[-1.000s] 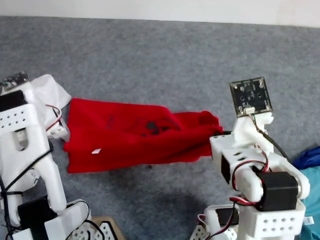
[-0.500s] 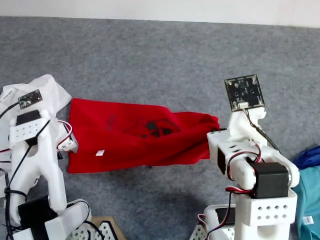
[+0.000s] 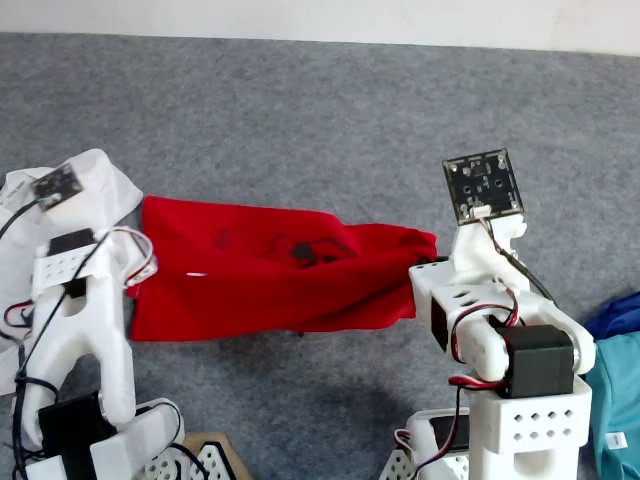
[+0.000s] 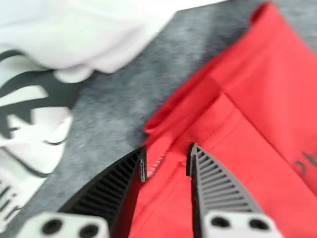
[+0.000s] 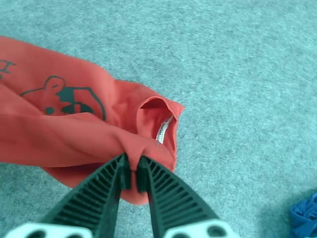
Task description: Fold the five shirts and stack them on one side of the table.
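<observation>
Across the middle of the table, the red shirt (image 3: 260, 275) lies stretched sideways between the two arms, partly doubled over lengthwise, with a dark print on its upper side.

The left arm (image 3: 75, 330) stands at the near left, bent forward so that its wrist hangs over the shirt's left edge. In its wrist view the left gripper (image 4: 166, 161) has its fingers spread, one on each side of the stitched hem at the shirt's corner. Whether the tips press the cloth cannot be told.

The right arm (image 3: 500, 330) rises from the near right with a square camera board (image 3: 483, 187) on top of the wrist, and its front end is well above the table, holding up the shirt's right end. The right gripper (image 5: 132, 173) has its fingers pressed together on a raised fold of red cloth, just beside the collar opening with its white label (image 5: 162, 130).

Grey carpet (image 3: 350, 120) covers the table. A white shirt (image 3: 100, 180) with dark print lies bunched at the left edge, just beside the red one and partly under the left arm. Blue cloth (image 3: 618, 314) and teal cloth (image 3: 618, 400) lie at the right edge. A pale wall (image 3: 300, 15) runs along the far side.
</observation>
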Controlling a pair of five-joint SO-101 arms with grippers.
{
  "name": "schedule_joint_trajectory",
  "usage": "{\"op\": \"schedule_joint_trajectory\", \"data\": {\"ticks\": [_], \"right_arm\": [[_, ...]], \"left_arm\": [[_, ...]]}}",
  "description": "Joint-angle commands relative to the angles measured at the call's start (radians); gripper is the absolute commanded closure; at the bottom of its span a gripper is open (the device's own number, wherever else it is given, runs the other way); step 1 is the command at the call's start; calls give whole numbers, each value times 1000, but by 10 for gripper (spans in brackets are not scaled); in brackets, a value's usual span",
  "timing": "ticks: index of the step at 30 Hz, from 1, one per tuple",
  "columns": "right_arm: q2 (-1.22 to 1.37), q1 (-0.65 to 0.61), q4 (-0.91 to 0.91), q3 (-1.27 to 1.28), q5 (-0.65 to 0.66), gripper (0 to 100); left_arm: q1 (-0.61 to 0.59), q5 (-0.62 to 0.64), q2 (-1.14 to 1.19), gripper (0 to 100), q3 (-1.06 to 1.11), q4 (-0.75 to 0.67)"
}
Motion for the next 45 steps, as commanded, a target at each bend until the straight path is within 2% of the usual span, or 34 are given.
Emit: {"op": "schedule_joint_trajectory", "data": {"ticks": [1,22,24,27,37,42,45], "right_arm": [[-7,-21,-35,15,5,993],[-8,-25,-39,36,9,993],[-8,-25,-39,36,11,993],[-8,-25,-44,36,11,993],[-5,-25,-47,53,6,993],[-8,-19,-47,65,3,993],[-19,-1,-54,44,-40,992]], "left_arm": [[76,5,-25,846,-2,-17],[84,2,-24,851,101,-25],[84,2,-24,873,104,-37],[64,2,-24,989,104,-74],[64,6,-33,993,96,-84],[71,9,-33,993,15,-63],[71,9,-35,993,-101,44]]}}
